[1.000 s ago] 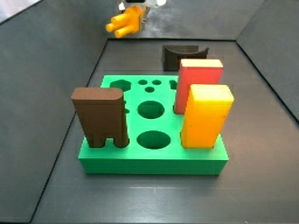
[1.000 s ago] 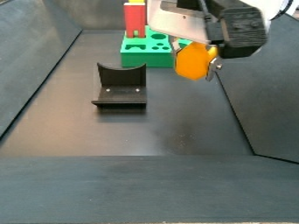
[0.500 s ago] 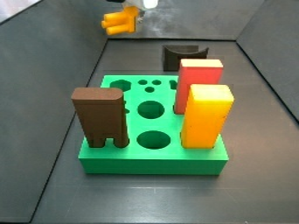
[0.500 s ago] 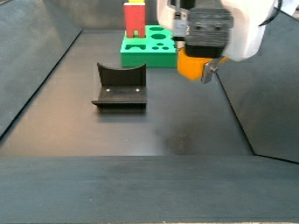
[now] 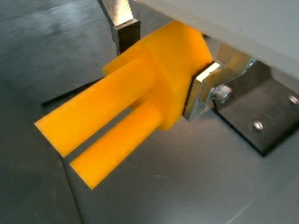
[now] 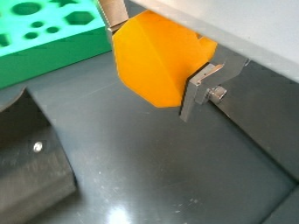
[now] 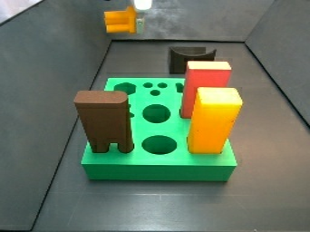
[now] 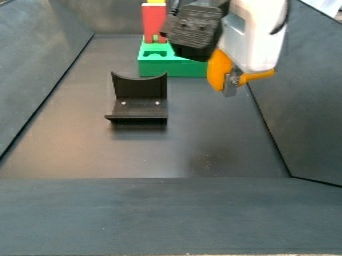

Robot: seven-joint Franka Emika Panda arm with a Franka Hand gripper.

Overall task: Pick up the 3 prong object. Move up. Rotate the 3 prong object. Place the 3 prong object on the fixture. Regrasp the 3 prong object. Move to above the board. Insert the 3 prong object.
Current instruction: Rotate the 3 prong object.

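I see the tool (image 5: 158,66) raised clear of the dark floor (image 8: 201,150), pinching the 3 prong object (image 5: 122,109) between its silver fingers (image 5: 201,87). In both wrist views the yellow-orange piece sits clamped between the plates; in one of them its prongs jut out away from the tool, clear of everything.

In a side view the piece (image 8: 221,72) hangs in the air near the board (image 8: 171,60), well apart from the fixture (image 8: 136,98), which stands alone on the floor. In a side view the piece (image 7: 120,20) is high above the far end of the bin, beyond the board (image 7: 158,149).

On the board I see a brown two-legged block (image 7: 104,120), a tall yellow-orange block (image 7: 213,119) and a red block (image 7: 205,85) just behind it; the fixture (image 7: 189,56) is beyond them.
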